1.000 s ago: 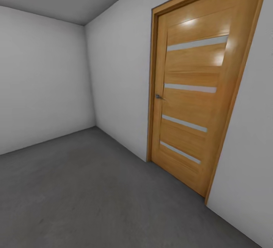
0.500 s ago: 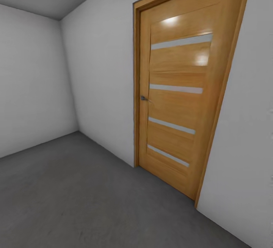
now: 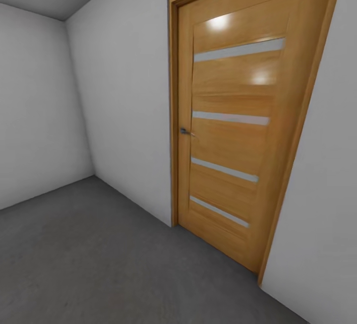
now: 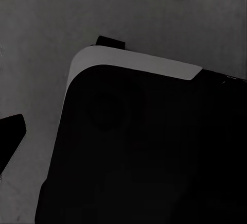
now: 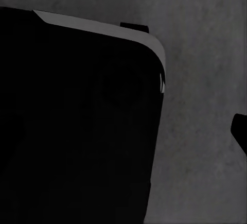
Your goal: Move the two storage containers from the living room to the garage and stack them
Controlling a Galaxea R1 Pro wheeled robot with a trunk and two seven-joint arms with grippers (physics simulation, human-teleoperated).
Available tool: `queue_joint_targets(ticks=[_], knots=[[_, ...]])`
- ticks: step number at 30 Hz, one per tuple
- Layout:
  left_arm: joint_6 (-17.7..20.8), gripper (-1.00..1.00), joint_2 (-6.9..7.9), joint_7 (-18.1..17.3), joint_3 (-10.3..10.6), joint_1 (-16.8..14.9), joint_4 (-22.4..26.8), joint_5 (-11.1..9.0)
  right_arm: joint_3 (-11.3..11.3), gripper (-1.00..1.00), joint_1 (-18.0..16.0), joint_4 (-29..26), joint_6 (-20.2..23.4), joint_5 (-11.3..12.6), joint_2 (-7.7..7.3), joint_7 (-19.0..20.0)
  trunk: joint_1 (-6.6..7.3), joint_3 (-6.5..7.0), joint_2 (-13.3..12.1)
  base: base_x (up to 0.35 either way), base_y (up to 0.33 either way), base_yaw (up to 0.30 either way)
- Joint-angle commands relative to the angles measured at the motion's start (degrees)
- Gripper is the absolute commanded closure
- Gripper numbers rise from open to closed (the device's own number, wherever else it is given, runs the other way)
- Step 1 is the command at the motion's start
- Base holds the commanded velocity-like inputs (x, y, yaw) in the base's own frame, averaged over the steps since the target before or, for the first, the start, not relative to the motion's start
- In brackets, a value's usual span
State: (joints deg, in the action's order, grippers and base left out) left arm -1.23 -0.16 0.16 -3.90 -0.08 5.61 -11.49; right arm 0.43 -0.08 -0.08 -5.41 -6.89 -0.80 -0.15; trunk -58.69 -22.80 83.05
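The two storage containers are out of view, and so is the living room. I am in the garage, with its dark grey concrete floor [image 3: 94,264] ahead of me in the head view. One dark fingertip [image 4: 10,137] of my left gripper sits at the edge of the left wrist view, over bare floor [image 4: 154,18]. One fingertip [image 5: 240,131] of my right gripper sits likewise at the edge of the right wrist view. Nothing is held between the fingers of either gripper. My black base [image 4: 144,152] lies under both wrist cameras.
A shut wooden door [image 3: 233,130] with pale horizontal strips and a small metal handle [image 3: 184,131] stands in the white wall [image 3: 129,115] at the right. A second white wall [image 3: 34,115] closes the room at the left, meeting the first in a corner.
The whole head view has shifted: the door and room corner now lie further left in the picture and the door looks a little larger. That is camera movement.
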Motion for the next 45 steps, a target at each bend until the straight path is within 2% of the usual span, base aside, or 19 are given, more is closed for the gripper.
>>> queue_joint_targets(ticks=[1, 31, 45], knots=[[0.0, -1.00, -0.02, 0.0, -0.4, 0.0, 0.0, -0.1, 0.0, -1.00, 0.0, 0.0, -0.1, -0.5, -0.01, 0.0, -0.04, -0.05, 0.0, 0.324, 0.120, -0.001], [-0.2, -1.00, -0.09, -0.1, -0.3, 0.0, 0.0, -0.1, 0.0, -1.00, 0.0, 0.0, -0.4, -0.4, 0.23, 0.1, -0.04, -0.05, 0.0, 0.309, 0.197, -0.002], [-0.4, -1.00, -0.10, 0.0, -0.3, 0.0, 0.0, -0.1, 0.0, -1.00, 0.0, 0.0, -0.4, -0.2, 0.04, 0.1, -0.04, -0.05, 0.0, 0.294, 0.232, -0.217]])
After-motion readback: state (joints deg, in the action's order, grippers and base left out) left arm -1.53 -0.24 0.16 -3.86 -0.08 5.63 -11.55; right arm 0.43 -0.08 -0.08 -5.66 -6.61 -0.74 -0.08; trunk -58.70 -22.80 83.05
